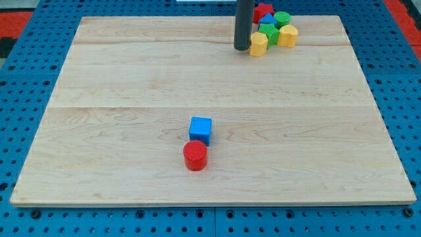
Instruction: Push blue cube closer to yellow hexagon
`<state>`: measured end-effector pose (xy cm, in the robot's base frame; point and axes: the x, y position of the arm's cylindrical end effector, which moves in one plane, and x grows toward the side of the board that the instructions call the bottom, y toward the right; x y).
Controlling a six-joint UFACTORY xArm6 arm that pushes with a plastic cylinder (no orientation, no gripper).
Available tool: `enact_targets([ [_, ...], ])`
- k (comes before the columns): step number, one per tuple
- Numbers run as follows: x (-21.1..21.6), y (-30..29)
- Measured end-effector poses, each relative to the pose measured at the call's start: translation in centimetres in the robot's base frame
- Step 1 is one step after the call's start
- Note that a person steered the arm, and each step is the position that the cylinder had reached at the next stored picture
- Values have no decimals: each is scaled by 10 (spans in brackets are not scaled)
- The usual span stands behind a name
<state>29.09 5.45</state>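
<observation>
The blue cube [200,130] sits on the wooden board [131,79] a little below the middle, touching a red cylinder [195,155] just below it. Two yellow blocks stand in the cluster at the view's top right: one [258,45] next to my tip and one [287,35] to its right; I cannot tell for certain which is the hexagon. My tip [243,48] is at the view's top, just left of the nearer yellow block, far above and right of the blue cube.
The cluster at the top right also holds a red star [264,11], a green cylinder [282,18], a blue block [266,21] and a green block [269,34]. A blue perforated table [26,39] surrounds the board.
</observation>
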Motion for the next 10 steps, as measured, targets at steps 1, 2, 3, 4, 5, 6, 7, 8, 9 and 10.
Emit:
enact_targets([
  [1,53,-11],
  [2,111,-11],
  [3,158,-10],
  [4,202,-11],
  [5,219,-17],
  [6,222,-54],
  [7,215,-88],
  [8,199,-105],
  [9,197,-136],
  [10,212,-161],
])
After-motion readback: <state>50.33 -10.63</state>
